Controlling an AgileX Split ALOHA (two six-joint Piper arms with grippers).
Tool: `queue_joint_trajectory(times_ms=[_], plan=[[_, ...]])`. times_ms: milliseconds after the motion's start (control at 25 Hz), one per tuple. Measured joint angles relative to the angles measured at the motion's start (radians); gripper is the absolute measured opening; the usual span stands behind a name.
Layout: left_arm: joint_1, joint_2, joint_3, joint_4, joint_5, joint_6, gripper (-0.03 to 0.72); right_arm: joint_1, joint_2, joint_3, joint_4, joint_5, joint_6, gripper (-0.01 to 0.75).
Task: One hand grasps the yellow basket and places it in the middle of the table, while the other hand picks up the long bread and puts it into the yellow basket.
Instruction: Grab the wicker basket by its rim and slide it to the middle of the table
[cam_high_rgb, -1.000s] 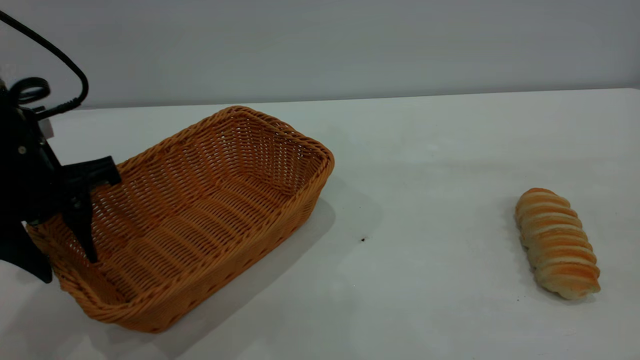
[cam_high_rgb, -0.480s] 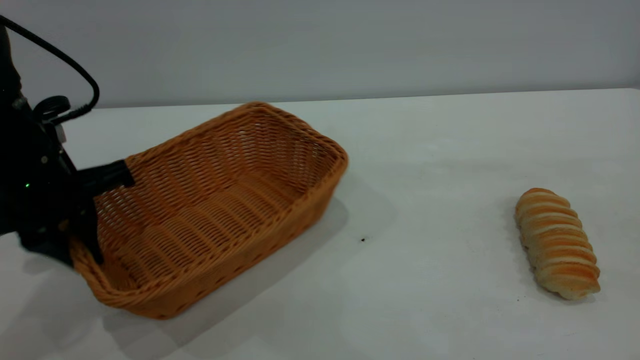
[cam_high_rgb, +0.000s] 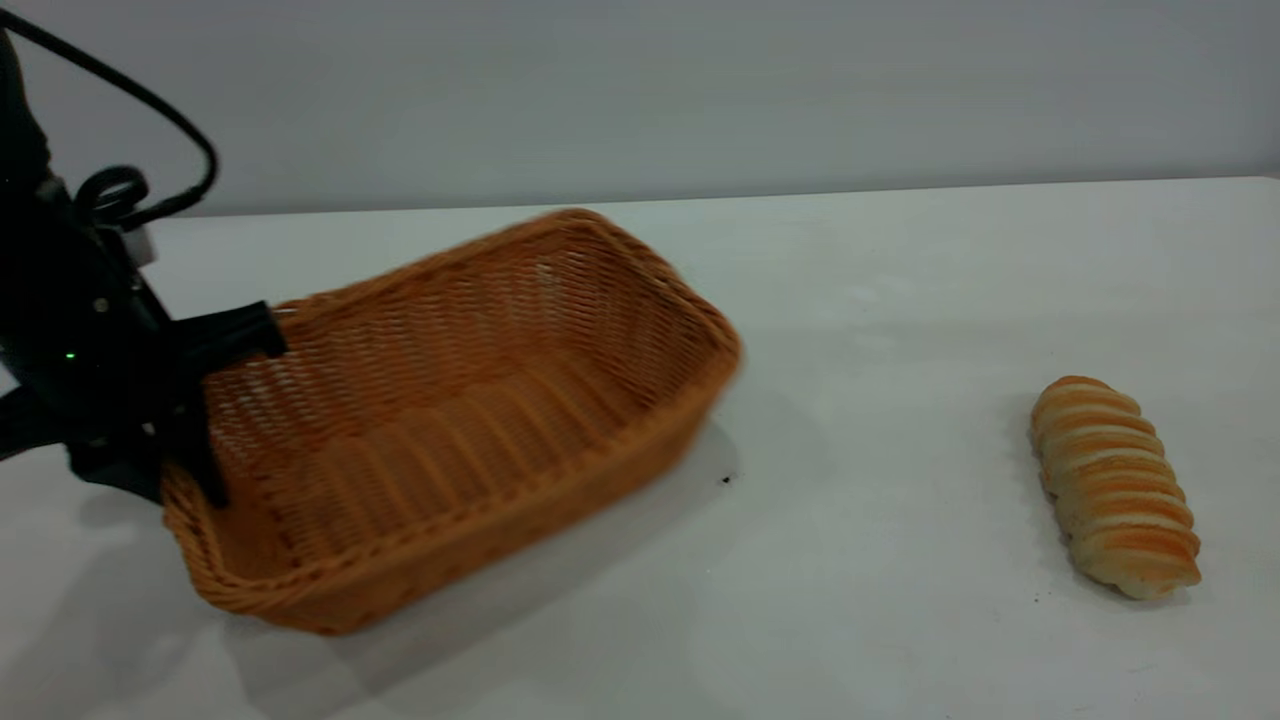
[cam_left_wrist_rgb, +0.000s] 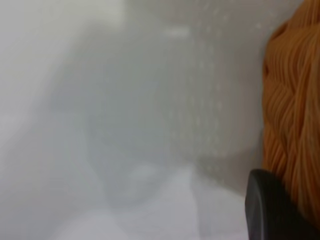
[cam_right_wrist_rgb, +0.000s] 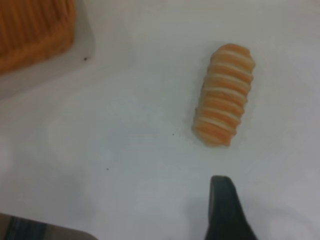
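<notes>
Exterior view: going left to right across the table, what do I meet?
Left gripper, shut on the basket's left end → basket → small dark speck on the table → bread.

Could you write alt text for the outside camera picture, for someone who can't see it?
A black left gripper grips the left rim of a yellow basket on a white table. A long bread lies apart at right.
</notes>
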Motion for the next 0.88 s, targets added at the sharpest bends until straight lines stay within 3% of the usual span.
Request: queue_joint_trajectory(times_ms=[240, 400, 880], plan=[[-0.011, -0.006, 0.000, -0.346, 0.037, 0.529, 0.117, 0.000, 0.000, 0.000, 0.000, 0.000, 0.000, 0.502], [-0.011, -0.004, -0.017, -0.471, 0.055, 0.787, 0.114, 0.000, 0.000, 0.000, 0.000, 0.000, 0.000, 0.502], [-0.011, 0.042, -0.140, -0.508, 0.067, 0.887, 0.113, 0.000, 0.000, 0.000, -0.008, 0.004, -0.002, 0.502]])
